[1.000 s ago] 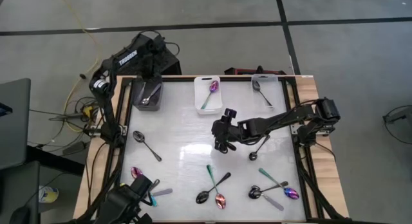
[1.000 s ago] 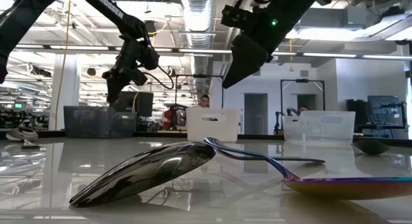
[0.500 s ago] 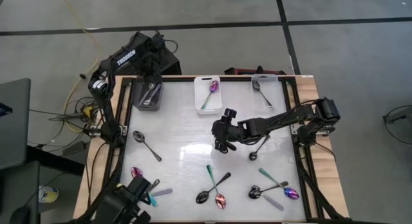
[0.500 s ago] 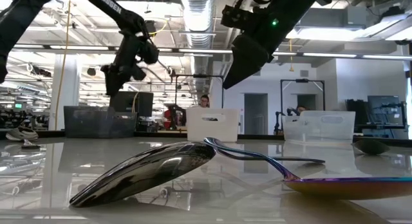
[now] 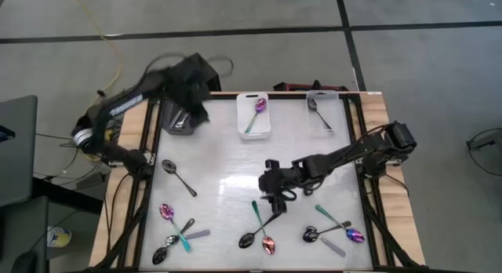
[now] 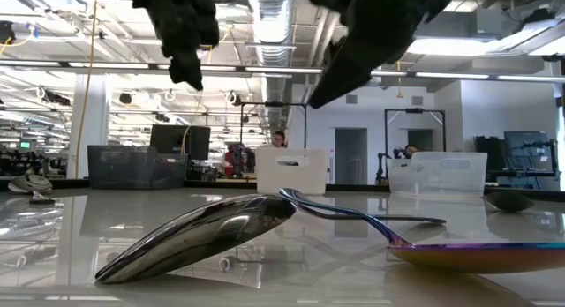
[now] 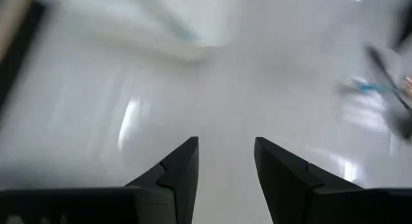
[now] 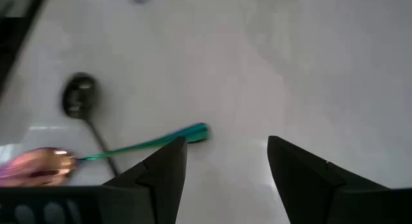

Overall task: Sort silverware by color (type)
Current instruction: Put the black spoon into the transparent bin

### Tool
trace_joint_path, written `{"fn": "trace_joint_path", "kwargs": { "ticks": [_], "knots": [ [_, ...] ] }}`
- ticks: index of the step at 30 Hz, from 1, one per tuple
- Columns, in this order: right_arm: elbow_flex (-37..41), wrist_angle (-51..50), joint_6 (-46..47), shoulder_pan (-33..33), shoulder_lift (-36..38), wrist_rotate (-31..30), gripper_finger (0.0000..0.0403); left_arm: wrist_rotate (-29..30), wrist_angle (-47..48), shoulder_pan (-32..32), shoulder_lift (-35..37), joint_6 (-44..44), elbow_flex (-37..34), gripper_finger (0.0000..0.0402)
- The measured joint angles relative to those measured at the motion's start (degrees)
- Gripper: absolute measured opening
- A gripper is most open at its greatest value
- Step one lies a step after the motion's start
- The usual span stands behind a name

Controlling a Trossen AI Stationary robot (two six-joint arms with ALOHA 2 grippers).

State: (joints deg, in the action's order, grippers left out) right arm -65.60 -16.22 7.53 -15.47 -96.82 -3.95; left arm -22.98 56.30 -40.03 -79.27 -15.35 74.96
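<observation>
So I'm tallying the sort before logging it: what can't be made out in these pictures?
- Dark bin, high view: the blurred left arm covers it, contents hidden.
- Bins, low view: walls hide what's inside.
- Left wrist view: motion blur; the far spoons are unreadable.
- Black spoon, right wrist view: handle end hidden behind a finger.

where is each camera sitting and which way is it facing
High: overhead, straight down on table, both arms.
Low: table height, level past a black spoon; arms overhead.
Left wrist: past the open left gripper, bare table.
Right wrist: past the open right gripper, at a teal-handled spoon.
Shared: high and right wrist show that spoon.
</observation>
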Motion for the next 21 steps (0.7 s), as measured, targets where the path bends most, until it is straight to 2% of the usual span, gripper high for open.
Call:
{"fn": "trace_joint_path", "kwargs": {
  "ticks": [3, 6, 12, 16, 21],
  "knots": [
    [0.00, 0.62, -3.04, -2.31, 0.00, 1.22, 0.0238, -1.22, -8.12, 8.67, 7.17, -0.15, -9.85, 0.0135],
    [0.00, 0.55, -11.60, -4.51, -0.01, 2.29, 0.0238, -1.19, -16.76, 17.77, 13.20, -0.40, -19.06, 0.0135],
    [0.01, 3.26, -32.05, -7.58, -0.04, 2.44, 0.0238, 1.28, -41.06, 33.93, 20.87, 7.32, -35.02, 0.0134],
    [0.01, 7.22, -37.78, -8.28, -0.04, 0.99, 0.0238, 5.42, -50.21, 41.24, 21.93, 8.31, -40.48, 0.0134],
    [-0.08, 10.91, -37.98, -7.61, -2.12, 1.01, 0.0238, 12.06, -50.94, 45.51, 21.97, 7.67, -41.05, 0.0134]
  ]
}}
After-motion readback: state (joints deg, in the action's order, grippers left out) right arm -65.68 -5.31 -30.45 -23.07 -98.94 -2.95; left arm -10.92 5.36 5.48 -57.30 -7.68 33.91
